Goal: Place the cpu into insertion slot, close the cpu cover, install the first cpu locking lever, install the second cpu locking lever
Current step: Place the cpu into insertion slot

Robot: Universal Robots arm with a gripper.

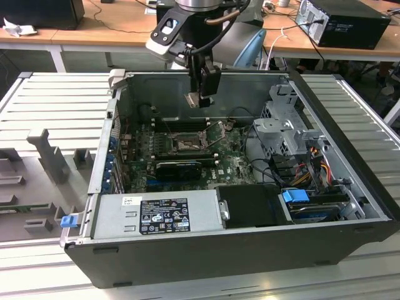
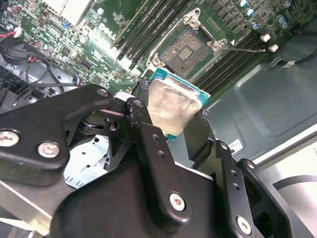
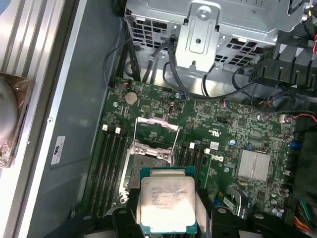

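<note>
Gripper [image 2: 171, 120] closed on cpu [image 2: 173, 101], held above slot [image 2: 190, 49]; slot's near edge hidden behind cpu in first wrist view.

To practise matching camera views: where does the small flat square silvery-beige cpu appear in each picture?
Exterior view: silvery-beige cpu in the black gripper, above the green board.
Second wrist view: cpu gripped, beside the square dark grey-rimmed insertion slot.
First wrist view: cpu overlapping that slot's edge.
Shared landmark: the insertion slot.
</note>
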